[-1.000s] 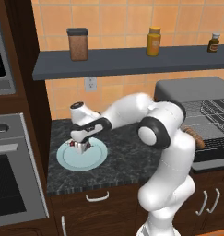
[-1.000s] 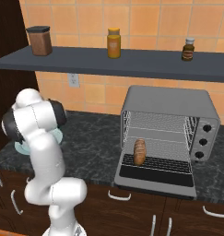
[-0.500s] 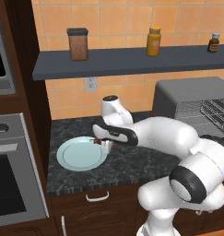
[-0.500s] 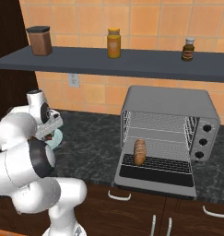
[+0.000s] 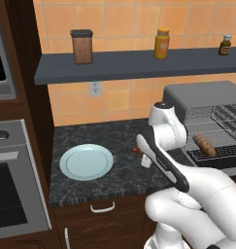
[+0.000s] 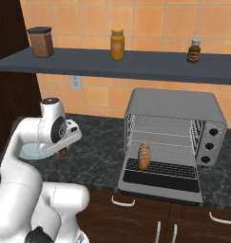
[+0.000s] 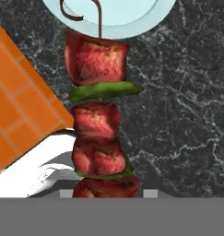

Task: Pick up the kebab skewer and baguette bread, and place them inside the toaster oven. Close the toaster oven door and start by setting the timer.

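Dark stone counter (image 5: 117,136), orange tile behind. Kebab skewer (image 7: 99,124) clamped in gripper (image 5: 144,160), hanging over counter between pale plate (image 5: 86,162) and toaster oven (image 6: 171,137). Baguette bread (image 6: 144,156) on rack, toaster oven door (image 6: 159,182) down.

You see a dark speckled stone counter (image 7: 187,115), polished. The toaster oven (image 6: 176,107) is matt grey metal with a wire rack (image 6: 162,142). The plate (image 5: 85,162) looks smooth, glazed pale blue. The kebab skewer (image 7: 98,124) carries moist red meat; the baguette bread (image 6: 144,156) has a rough brown crust.
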You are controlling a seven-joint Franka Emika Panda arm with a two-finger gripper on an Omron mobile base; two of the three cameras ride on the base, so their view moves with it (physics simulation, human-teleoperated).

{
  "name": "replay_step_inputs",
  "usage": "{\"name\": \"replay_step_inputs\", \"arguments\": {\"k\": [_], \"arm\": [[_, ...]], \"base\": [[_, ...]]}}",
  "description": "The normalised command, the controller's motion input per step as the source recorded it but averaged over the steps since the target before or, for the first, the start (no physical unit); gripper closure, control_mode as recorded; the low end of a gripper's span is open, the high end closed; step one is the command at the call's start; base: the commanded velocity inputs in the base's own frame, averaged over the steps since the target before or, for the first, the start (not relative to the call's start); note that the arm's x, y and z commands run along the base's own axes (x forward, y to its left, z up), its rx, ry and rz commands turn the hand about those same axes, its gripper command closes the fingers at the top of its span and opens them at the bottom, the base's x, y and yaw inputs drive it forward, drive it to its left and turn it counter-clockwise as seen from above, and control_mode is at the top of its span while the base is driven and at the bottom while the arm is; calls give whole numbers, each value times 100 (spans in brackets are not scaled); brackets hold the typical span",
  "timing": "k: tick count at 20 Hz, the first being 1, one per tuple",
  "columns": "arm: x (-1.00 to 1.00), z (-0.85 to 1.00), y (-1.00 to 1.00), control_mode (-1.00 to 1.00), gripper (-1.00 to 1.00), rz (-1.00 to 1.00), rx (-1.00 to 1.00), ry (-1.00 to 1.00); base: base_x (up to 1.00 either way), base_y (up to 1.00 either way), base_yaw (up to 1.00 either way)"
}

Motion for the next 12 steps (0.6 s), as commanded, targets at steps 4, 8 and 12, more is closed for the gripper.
{"name": "replay_step_inputs", "arguments": {"k": [4, 8, 12], "arm": [[-35, 46, -100, -100, 100, -31, 0, 0], [-17, 41, -100, -100, 100, -37, 0, 0], [0, 24, -100, -100, 100, -38, 0, 0]], "base": [[0, 0, 0], [0, 0, 0], [0, 0, 0]]}}
